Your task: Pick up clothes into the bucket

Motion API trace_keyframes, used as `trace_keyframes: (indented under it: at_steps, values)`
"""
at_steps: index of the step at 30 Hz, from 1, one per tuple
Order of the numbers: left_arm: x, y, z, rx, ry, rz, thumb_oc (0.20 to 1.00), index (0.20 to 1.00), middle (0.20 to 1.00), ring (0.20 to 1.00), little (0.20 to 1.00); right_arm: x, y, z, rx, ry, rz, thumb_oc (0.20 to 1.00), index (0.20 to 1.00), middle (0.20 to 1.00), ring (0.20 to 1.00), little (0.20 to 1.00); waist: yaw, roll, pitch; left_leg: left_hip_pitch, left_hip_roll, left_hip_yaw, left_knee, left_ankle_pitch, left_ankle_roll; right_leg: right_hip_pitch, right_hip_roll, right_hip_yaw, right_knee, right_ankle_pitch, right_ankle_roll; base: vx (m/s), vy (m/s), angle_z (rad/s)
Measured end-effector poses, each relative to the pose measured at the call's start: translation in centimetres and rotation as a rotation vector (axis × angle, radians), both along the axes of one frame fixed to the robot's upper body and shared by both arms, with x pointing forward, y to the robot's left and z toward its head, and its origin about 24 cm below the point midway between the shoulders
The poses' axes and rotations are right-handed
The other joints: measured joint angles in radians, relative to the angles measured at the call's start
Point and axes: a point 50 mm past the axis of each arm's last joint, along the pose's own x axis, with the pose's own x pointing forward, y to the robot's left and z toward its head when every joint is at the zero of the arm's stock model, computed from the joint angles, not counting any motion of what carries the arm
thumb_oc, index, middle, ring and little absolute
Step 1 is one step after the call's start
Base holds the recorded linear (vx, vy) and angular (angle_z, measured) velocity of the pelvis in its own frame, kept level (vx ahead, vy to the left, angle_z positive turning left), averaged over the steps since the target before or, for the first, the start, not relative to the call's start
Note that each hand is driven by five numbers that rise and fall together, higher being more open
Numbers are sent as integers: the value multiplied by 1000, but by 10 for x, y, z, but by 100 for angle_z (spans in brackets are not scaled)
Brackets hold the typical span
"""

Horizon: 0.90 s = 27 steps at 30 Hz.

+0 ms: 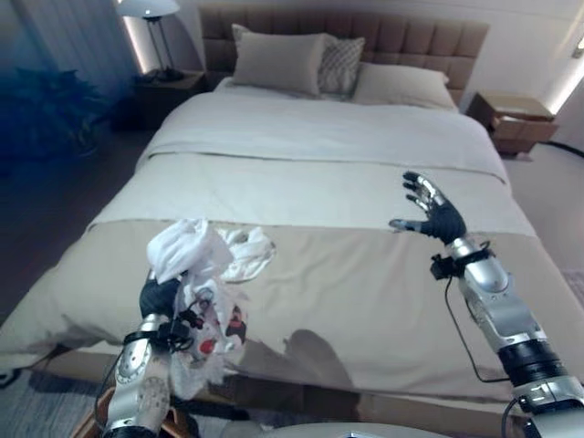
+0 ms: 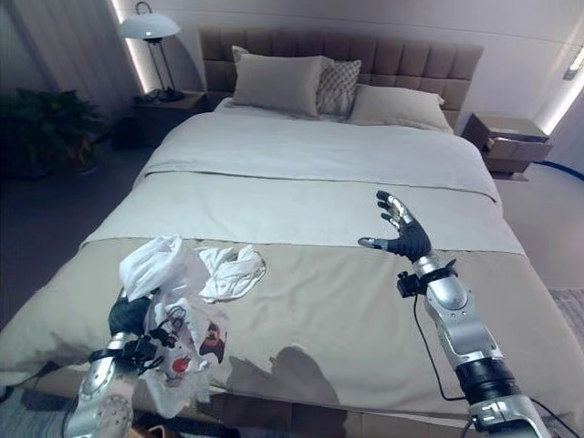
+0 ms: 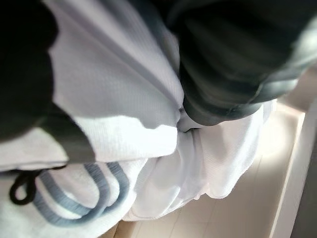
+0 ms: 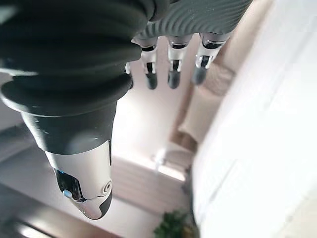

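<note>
a: you are in a bedroom, in front of a big bed (image 1: 365, 301) with a tan cover. where are the clothes?

b: your left hand (image 1: 160, 297) has a bunch of them. its fingers are closed on a white shirt (image 1: 196, 301) with little red and dark pictures, held up over the near edge of the bed. in the left wrist view the cloth is bunched up tight against the hand.

a: is that all of it?

b: no. one more white cloth (image 1: 245, 254) lies on the cover, just beside your left hand. it may be joined to the bunch; you cannot tell from here.

a: and the right hand?

b: your right hand (image 1: 433, 214) is up over the middle of the bed, fingers spread, holding nothing.

a: where is the bucket?

b: it is the brown basket at the bottom left of the left eye view, under your left arm.

a: so what do you do?

b: keep the left hand squeezed tight. a lot of cloth hangs down below it, so lift it high enough that it does not drag or catch on the edge of the bed. move slow, and let go when the cloth is over the bucket.

a: anything in the way?

b: not much. the pillows (image 1: 278, 62), the lamp (image 2: 151, 27) and the small table (image 1: 518, 123) are far off at the head of the bed.
</note>
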Motion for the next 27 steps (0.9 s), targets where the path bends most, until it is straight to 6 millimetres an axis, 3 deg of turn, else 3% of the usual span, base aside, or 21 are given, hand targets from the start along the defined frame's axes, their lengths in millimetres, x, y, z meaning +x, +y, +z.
trace_keyframes:
  at_steps: [4, 5, 6, 7, 8, 9, 10, 11, 12, 15, 17, 21, 22, 23, 24, 25, 27]
  values:
    - [11, -2, 18, 78, -60, 54, 200, 200, 200, 200, 200, -1, 0, -9, -28, 34, -5, 1000, 1000, 1000, 1000, 1000, 39, 26, 55, -108, 37, -108, 9, 41, -13, -45, 41, -94, 38, -30, -25, -245, -30, 84]
    - [12, -1, 21, 106, -62, 78, 200, 200, 200, 200, 200, -1, -1, -11, -53, 46, -8, 1000, 1000, 1000, 1000, 1000, 64, 58, 81, -142, 47, -107, 0, 52, 11, -64, 59, -122, 81, -50, -40, -218, -8, 70]
    - [12, 2, 21, 120, -59, 95, 200, 200, 200, 200, 200, -2, 0, -14, -66, 58, -1, 1000, 1000, 1000, 1000, 1000, 63, 63, 90, -146, 60, -55, -11, 17, 42, -68, 57, -145, 102, -62, -49, -180, 7, 107]
    - [16, 8, 26, 155, -58, 128, 200, 200, 200, 200, 200, -5, 7, -29, -79, 107, 12, 1000, 1000, 1000, 1000, 1000, 58, 9, 113, -142, 77, 145, -9, -47, 119, -77, -22, -208, 140, -56, -100, -117, 38, 102]
    - [20, 10, 28, 173, -59, 135, 200, 200, 200, 200, 200, -6, 11, -35, -81, 131, 22, 1000, 1000, 1000, 1000, 1000, 53, -20, 125, -151, 73, 207, 43, -39, 121, -75, -51, -221, 155, -63, -107, -37, 71, 109]
    - [20, 12, 29, 197, -56, 151, 200, 200, 200, 200, 200, -7, 18, -39, -78, 144, 34, 1000, 1000, 1000, 1000, 1000, 46, -26, 125, -135, 72, 182, 125, -36, 119, -75, -72, -209, 179, -71, -99, 18, 80, 61]
    - [19, 12, 28, 201, -49, 158, 200, 200, 200, 200, 200, -7, 18, -38, -86, 140, 37, 1000, 1000, 1000, 1000, 1000, 44, -5, 116, -110, 86, 165, 138, -32, 124, -73, -69, -209, 193, -85, -79, 61, 86, 47]
    - [19, 10, 26, 209, -42, 169, 200, 200, 200, 200, 200, -7, 16, -38, -97, 136, 27, 1000, 1000, 1000, 1000, 1000, 40, 24, 109, -92, 99, 167, 117, -55, 84, -70, -65, -216, 217, -95, -59, 65, 117, 54]
    - [27, 10, 29, 220, -50, 187, 200, 200, 200, 200, 200, -11, 18, -45, -73, 156, 7, 1000, 1000, 1000, 1000, 1000, 29, 0, 118, -91, 73, 155, 112, -33, 53, -74, -105, -213, 263, -99, -55, 79, 136, 58]
    - [35, 15, 41, 304, -70, 236, 200, 200, 200, 200, 200, -14, 31, -53, -27, 172, 24, 1000, 1000, 1000, 1000, 1000, 36, -58, 116, -145, 20, 129, 137, -27, 44, -93, -139, -204, 256, -99, -54, -33, 209, 41]
    - [36, 19, 45, 327, -74, 276, 200, 200, 200, 200, 200, -11, 38, -51, -7, 157, 30, 1000, 1000, 1000, 1000, 1000, 46, -69, 118, -186, 4, 124, 167, -28, 45, -136, -159, -191, 274, -94, -48, -133, 229, 11]
    - [40, 21, 49, 387, -80, 333, 200, 200, 200, 200, 200, -2, 48, -42, -8, 122, 46, 1000, 1000, 1000, 1000, 1000, 42, -64, 159, -256, -15, 124, 251, -47, 51, -200, -199, -145, 354, -105, -31, -141, 90, 1]
    - [52, 19, 61, 394, -122, 340, 200, 200, 200, 200, 200, 1, 50, -36, -19, 97, 55, 1000, 1000, 1000, 1000, 1000, 27, -56, 200, -307, -13, 110, 299, -51, 54, -257, -210, -82, 439, -118, -33, -172, 53, 39]
    - [63, 16, 76, 409, -173, 340, 200, 200, 200, 200, 200, 2, 54, -34, -23, 90, 70, 1000, 1000, 1000, 1000, 1000, 13, -64, 228, -355, -27, 91, 312, -63, 59, -322, -211, 27, 474, -155, -22, -77, 53, 40]
    - [67, 17, 83, 419, -194, 348, 200, 200, 200, 200, 200, 4, 59, -33, -18, 87, 84, 1000, 1000, 1000, 1000, 1000, 15, -79, 235, -379, -26, 94, 322, -67, 53, -349, -208, 70, 465, -172, -11, -67, 47, 0]
    - [72, 21, 99, 439, -246, 394, 200, 200, 200, 200, 200, 11, 70, -23, -19, 56, 129, 1000, 1000, 1000, 1000, 1000, 19, -79, 271, -438, -10, 100, 356, -68, 51, -398, -195, 100, 464, -190, 36, -59, -1, -30]
    - [73, 22, 104, 444, -263, 442, 200, 200, 200, 200, 200, 13, 77, -18, -17, 37, 153, 1000, 1000, 1000, 1000, 1000, 16, -76, 304, -487, 13, 96, 373, -65, 50, -460, -175, 118, 485, -178, 25, -51, -12, -30]
